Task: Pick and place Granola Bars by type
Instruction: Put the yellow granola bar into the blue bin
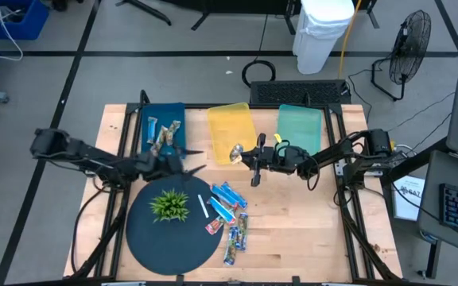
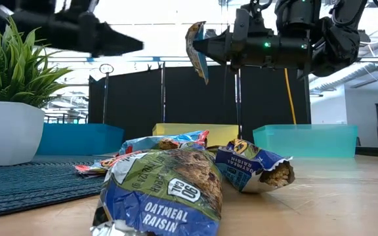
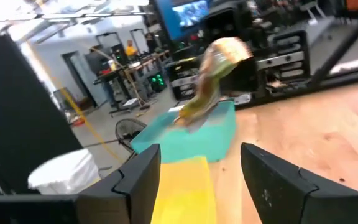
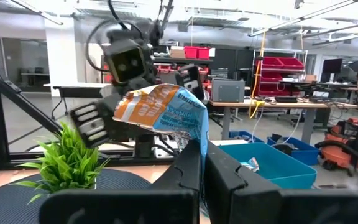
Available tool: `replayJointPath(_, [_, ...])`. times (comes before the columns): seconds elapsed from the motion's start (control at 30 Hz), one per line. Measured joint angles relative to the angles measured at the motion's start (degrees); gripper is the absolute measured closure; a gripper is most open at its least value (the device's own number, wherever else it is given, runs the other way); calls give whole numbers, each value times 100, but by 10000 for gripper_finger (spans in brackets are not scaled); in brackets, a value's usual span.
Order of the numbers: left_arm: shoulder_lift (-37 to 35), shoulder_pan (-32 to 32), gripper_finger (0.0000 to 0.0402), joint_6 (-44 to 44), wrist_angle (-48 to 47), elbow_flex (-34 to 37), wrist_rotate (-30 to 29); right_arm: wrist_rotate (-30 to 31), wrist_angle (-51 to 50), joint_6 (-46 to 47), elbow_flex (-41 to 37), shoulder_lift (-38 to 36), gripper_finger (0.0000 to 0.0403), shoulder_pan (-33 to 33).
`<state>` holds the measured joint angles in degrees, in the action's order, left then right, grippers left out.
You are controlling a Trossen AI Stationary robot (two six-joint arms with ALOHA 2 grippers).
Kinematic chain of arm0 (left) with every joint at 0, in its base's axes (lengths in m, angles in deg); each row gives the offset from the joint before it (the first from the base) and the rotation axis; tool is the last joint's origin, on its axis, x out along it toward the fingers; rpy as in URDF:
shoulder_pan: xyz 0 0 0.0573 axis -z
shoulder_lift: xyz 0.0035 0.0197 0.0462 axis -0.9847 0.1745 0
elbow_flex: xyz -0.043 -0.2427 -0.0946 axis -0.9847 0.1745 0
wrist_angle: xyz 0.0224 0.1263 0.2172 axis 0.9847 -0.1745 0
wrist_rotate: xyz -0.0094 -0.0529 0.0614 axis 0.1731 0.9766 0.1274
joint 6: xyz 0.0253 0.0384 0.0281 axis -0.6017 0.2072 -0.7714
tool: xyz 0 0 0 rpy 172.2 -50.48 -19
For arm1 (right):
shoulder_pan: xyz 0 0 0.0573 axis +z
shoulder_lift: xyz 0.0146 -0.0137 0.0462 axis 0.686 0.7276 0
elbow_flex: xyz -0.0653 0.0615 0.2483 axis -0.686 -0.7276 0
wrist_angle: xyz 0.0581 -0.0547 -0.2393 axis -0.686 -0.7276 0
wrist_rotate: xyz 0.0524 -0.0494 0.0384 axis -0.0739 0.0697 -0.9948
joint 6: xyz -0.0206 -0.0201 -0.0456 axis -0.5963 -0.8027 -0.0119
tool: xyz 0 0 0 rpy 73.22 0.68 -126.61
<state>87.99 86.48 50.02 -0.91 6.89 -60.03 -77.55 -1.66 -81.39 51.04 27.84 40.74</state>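
Note:
My right gripper (image 1: 243, 156) is shut on one granola bar (image 1: 235, 152), an orange, white and blue wrapper, in the air over the near edge of the yellow tray (image 1: 229, 119). My left gripper (image 1: 192, 161) stands open and holds nothing, between the blue tray (image 1: 164, 113) and the green plant (image 1: 169, 205). Its fingertips point toward the held bar (image 3: 211, 78). A few bars (image 1: 164, 135) lie flat in the blue tray. Several more granola bars (image 1: 227, 218) lie in a loose heap on the wood beside the dark round mat (image 1: 153, 242). My right gripper pinches the bar's blue end (image 4: 194, 132) between its two shut fingers (image 4: 185, 171). The fingers come level from the table's right side. The bar is lifted clear of everything and stands roughly upright and a little tilted (image 2: 197, 51) at the fingertips.
The teal tray (image 1: 299, 125) sits at the back right under my right arm. A thin white stick (image 1: 203, 207) lies on the mat's edge beside the plant's white pot (image 2: 5, 131). Bare wood lies to the right of the heap.

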Motion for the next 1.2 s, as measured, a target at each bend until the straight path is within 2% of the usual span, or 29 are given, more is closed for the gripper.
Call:
replayJointPath(0.2, [1254,181,201,-665,-2,-1080,-2,0,-8,-2,0,0,403,0])
replayJointPath(0.43, [1958,176,221,-1076,1,-1817,-127,-2,-49,10,-2,0,403,0])
replayJointPath(0.83, [2392,129,222,-1701,8,-2252,-752,46,-93,18,-7,0,403,-4])
replayJointPath(1.07, [2344,211,222,-2391,-11,-2252,-1605,-21,-110,14,-4,0,403,7])
replayJointPath(1.2, [2344,207,222,-2339,-4,-2250,-1659,-36,-137,9,-4,0,403,4])
